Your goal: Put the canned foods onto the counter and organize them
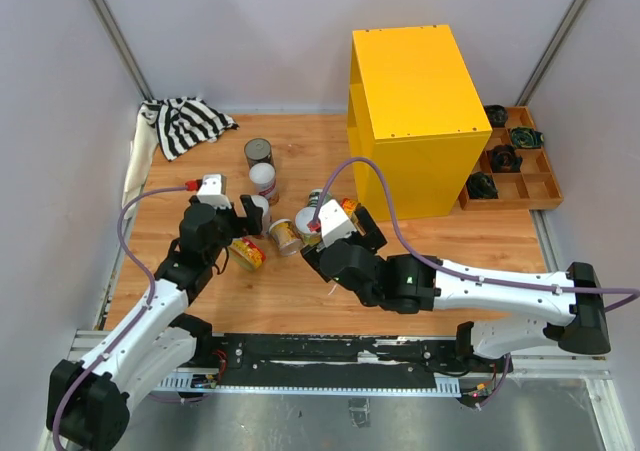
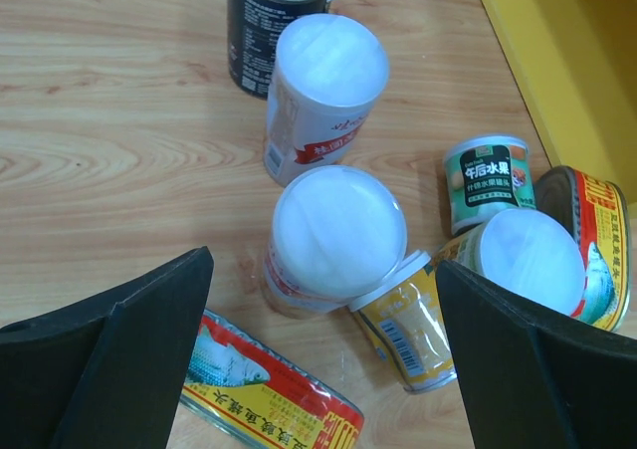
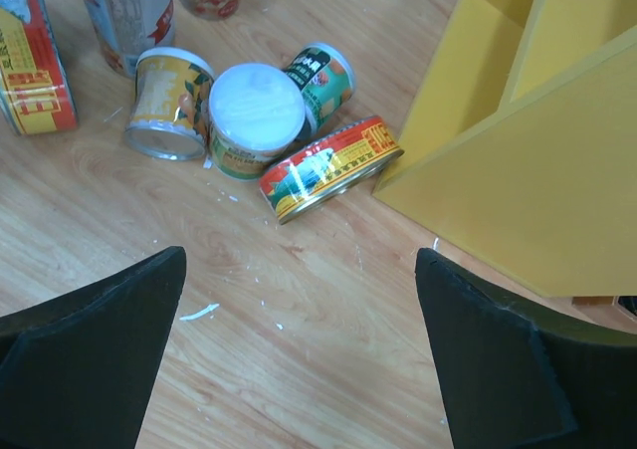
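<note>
Cans (image 1: 285, 236) first: I see them all bunched on the wooden table (image 1: 470, 246), left of the yellow counter (image 1: 415, 121). Farthest back stands the dark can (image 2: 274, 21), then a tall white-lidded can (image 2: 323, 91) just near of it, and a second white-lidded can (image 2: 336, 235) upright nearer again. A yellow-labelled can (image 2: 408, 320) lies on its side against that one, with a green can (image 2: 488, 180) and another white lid to the right.

One flat red-and-yellow tin (image 3: 328, 165) is tipped on its rim just beside the counter's near-left corner, and it's tight there. The other flat tin (image 2: 269, 389) sits by my left finger.

My left gripper (image 2: 323, 265) has its jaws spread wide and hangs over the second white-lidded can, fingers apart from it on both sides, holding nothing. My right gripper (image 3: 299, 260) is spread wide too and empty, over bare wood near of the tipped tin. There's good open room there, running right along the counter's near face.

The counter's side facing the cans is open, with a divider showing inside. A wooden tray (image 1: 520, 166) sits just right of the counter. A striped cloth (image 1: 185, 123) lies in the far-left corner, well apart from the cans.
</note>
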